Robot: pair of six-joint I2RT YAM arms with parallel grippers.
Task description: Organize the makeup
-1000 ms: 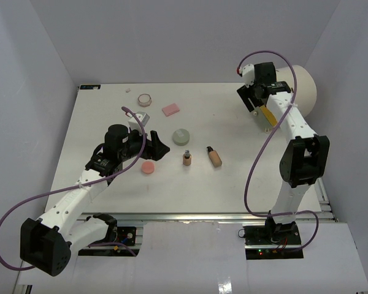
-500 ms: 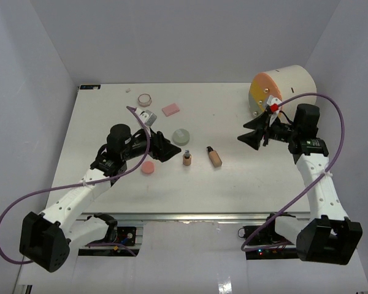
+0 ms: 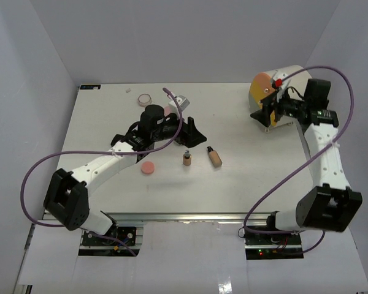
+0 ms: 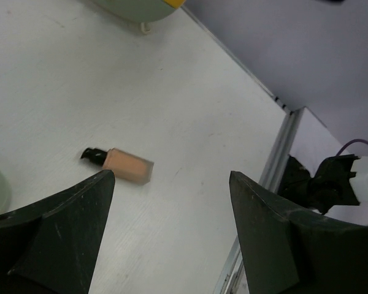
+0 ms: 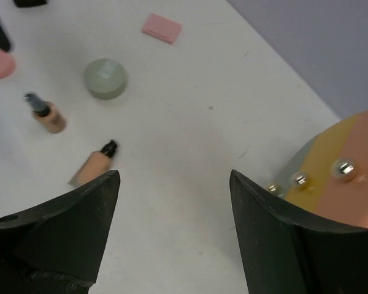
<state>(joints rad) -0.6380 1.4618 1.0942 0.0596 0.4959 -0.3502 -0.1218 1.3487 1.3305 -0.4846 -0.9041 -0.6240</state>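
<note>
While nothing is grasped yet, the sorting sits at the reaching step.
Left gripper (image 4: 170, 177), released and empty, hovers mid-table beside the grey-green compact (image 5: 105, 78), with the beige tube (image 4: 127, 167) just ahead. The right gripper (image 5: 173, 174), likewise released, is near the drum-shaped case (image 5: 337, 184). Pink disc (image 3: 148, 167), brown bottle (image 3: 187, 160) and pink pad (image 5: 162, 28) lie loose on the table (image 3: 245, 177). Next move, likely: descend squarely and clench one item.

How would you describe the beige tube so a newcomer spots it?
Start at the cream drum case with the orange front, far right on the table, then look toward the middle. The beige tube lies flat right of the tiny brown bottle; its black cap and pale body set it apart.
</note>
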